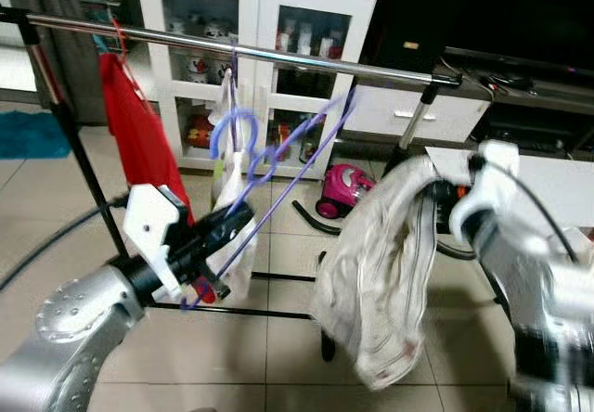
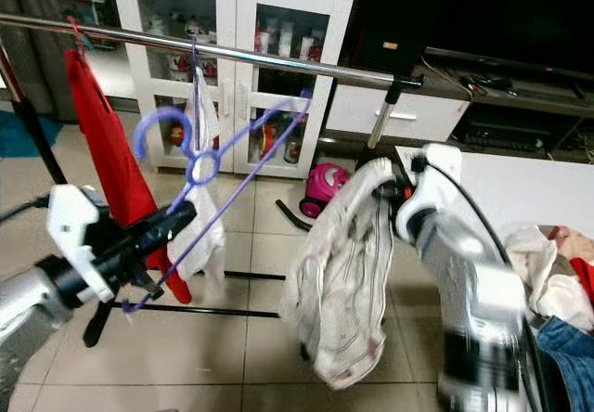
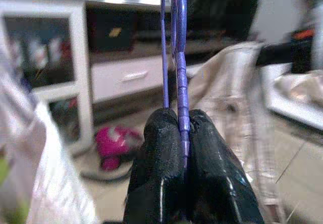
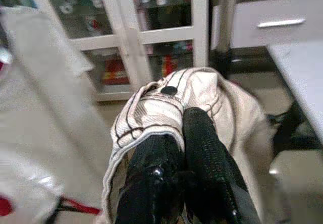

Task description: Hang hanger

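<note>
Below the chrome clothes rail (image 1: 278, 57), the right end effector (image 4: 182, 114) is clamped on a cream striped garment (image 1: 380, 273) hanging beneath it. The left end effector (image 3: 180, 128) pinches a purple hanger (image 1: 278, 166), hook just under the rail.

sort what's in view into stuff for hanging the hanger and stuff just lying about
For the job:
purple hanger, pinched in the left gripper
beige garment, held by the right gripper
clothes rail

Just about:
red garment on the rail
pink vacuum
white cabinet
</note>
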Robot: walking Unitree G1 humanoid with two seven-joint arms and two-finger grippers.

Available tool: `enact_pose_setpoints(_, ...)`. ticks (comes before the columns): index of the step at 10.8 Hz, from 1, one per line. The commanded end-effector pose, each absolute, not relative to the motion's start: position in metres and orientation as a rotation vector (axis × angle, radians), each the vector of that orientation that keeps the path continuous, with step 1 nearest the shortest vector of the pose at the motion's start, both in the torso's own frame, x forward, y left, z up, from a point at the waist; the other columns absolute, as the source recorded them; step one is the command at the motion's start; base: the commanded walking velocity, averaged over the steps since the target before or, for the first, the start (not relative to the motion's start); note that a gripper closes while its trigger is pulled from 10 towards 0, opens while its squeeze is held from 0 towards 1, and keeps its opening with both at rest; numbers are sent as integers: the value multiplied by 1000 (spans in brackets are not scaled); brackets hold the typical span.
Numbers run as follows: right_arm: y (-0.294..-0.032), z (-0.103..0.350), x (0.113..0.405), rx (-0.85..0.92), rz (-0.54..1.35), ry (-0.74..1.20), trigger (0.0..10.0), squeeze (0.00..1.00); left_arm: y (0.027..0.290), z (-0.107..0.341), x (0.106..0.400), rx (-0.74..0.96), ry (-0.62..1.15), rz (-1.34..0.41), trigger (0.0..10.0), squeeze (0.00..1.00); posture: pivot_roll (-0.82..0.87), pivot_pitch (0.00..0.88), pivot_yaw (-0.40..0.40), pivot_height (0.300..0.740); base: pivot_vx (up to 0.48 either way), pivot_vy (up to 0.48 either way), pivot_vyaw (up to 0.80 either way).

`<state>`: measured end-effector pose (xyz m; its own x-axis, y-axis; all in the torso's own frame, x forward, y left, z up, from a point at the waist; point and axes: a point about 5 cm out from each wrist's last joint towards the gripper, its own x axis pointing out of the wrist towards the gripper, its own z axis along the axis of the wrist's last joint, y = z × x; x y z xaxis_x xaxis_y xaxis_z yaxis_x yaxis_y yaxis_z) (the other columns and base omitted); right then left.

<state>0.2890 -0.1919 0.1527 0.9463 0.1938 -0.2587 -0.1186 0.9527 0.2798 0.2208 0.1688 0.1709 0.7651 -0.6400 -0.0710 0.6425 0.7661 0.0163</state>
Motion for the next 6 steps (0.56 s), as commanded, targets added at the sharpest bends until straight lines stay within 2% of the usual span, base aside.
enact_pose_setpoints(1, -189, 167, 285, 277, 188, 236, 0, 0, 164, 166, 222, 46, 91, -691, 0, 0, 65, 0, -105, 740, 0, 0, 0)
enact_pose_setpoints(2, -171, 158, 263, 321, 219, 231, 0, 0, 155, 154, 223, 31, 133, -650, 2275, 0, 61, 0, -108, 740, 0, 0, 0)
enact_pose_setpoints(3, -169, 157, 258, 312, 213, 224, 0, 0, 152, 152, 223, 32, 133, -647, 4353, 0, 68, 0, -114, 740, 0, 0, 0)
enact_pose_setpoints(4, -165, 153, 253, 332, 215, 237, 10000, 0, 151, 148, 227, 23, 157, -568, 10000, 0, 67, 0, -109, 740, 0, 0, 0)
enact_pose_setpoints(6, -150, 169, 258, 308, 278, 167, 10000, 0, 154, 156, 238, 24, 106, -438, 10000, 0, 84, 0, -135, 740, 0, 0, 0)
